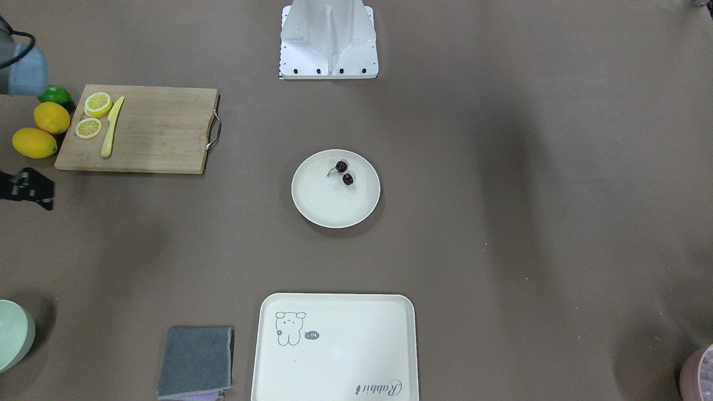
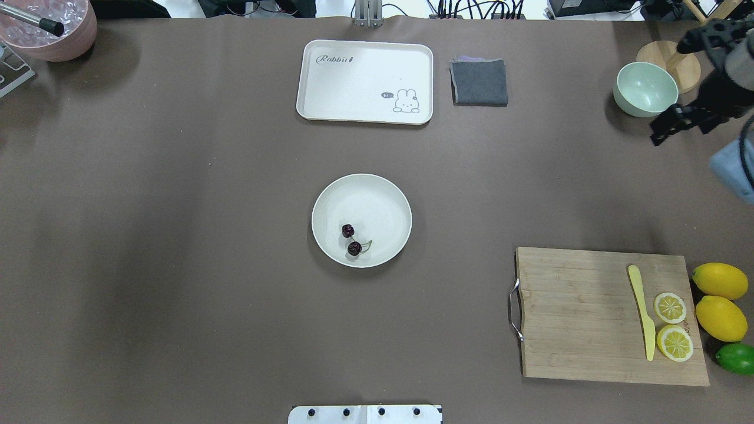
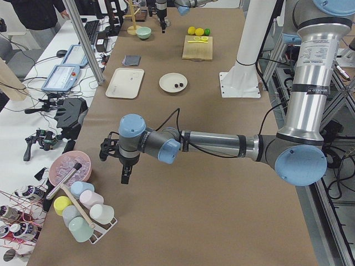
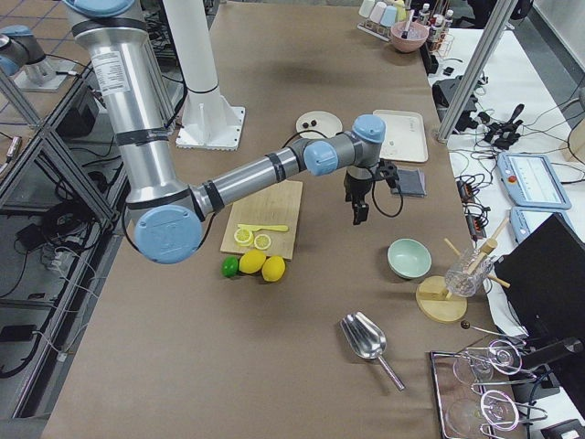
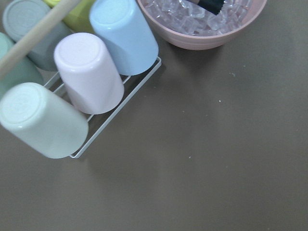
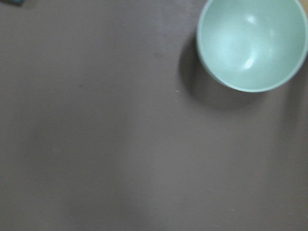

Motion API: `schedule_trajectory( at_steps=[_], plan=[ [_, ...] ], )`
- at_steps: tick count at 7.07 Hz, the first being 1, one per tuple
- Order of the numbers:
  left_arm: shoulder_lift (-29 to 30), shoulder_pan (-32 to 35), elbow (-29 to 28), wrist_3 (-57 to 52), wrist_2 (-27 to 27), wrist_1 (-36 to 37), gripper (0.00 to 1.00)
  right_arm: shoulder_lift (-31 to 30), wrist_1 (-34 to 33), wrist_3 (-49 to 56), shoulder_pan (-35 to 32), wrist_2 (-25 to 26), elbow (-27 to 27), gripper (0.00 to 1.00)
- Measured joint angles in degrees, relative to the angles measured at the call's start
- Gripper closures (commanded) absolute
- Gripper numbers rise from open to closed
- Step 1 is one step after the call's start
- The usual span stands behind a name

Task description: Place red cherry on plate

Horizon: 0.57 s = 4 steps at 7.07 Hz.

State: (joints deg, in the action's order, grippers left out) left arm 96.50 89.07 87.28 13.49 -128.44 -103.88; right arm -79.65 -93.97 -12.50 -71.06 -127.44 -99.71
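The red cherry [image 1: 343, 171] [image 2: 351, 239], a pair of dark glossy cherries joined by thin stems, lies inside the round cream plate [image 1: 328, 203] [image 2: 377, 200] at mid-table, toward the rim nearest the robot's base. My right gripper [image 2: 662, 131] [image 1: 28, 189] [image 4: 359, 215] hangs far off to the right, beside the pale green bowl [image 2: 645, 88] [image 6: 252, 43]; its jaws are too unclear to judge. The left gripper [image 3: 125, 176] hovers at the far left end near the cup rack [image 5: 82, 86]. It shows only in the left side view, so I cannot tell its state.
A wooden cutting board [image 2: 589, 312] with lemon slices [image 2: 671, 324] and a yellow knife [image 2: 642, 312] sits at right, with lemons [image 2: 720, 300] and a lime [image 2: 736, 357] beside it. The cream tray [image 2: 365, 82] and grey cloth [image 2: 479, 82] lie beyond the plate. A pink ice bowl [image 2: 50, 29] stands far left.
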Motion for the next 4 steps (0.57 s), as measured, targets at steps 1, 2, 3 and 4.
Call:
schedule_trajectory(
  at_steps=[1, 2, 3, 4],
  plan=[
    [0.0, 1.0, 0.1, -0.9, -0.1, 1.5, 0.02, -3.7, 0.0, 7.6, -6.7, -2.3, 1.8, 0.00],
    [-0.1, 1.4, 0.1, -1.2, -0.1, 2.0, 0.02, -6.1, 0.1, 12.5, -11.7, -3.8, 3.6, 0.00],
    [-0.2, 1.4, 0.3, -1.1, -0.2, 2.2, 0.02, -7.8, 0.0, 14.7, -15.3, -4.6, 4.7, 0.00],
    [-0.3, 1.3, 0.6, -0.9, -0.3, 2.2, 0.02, -9.2, 0.0, 15.4, -17.5, -4.9, 5.0, 0.00]
  ],
)
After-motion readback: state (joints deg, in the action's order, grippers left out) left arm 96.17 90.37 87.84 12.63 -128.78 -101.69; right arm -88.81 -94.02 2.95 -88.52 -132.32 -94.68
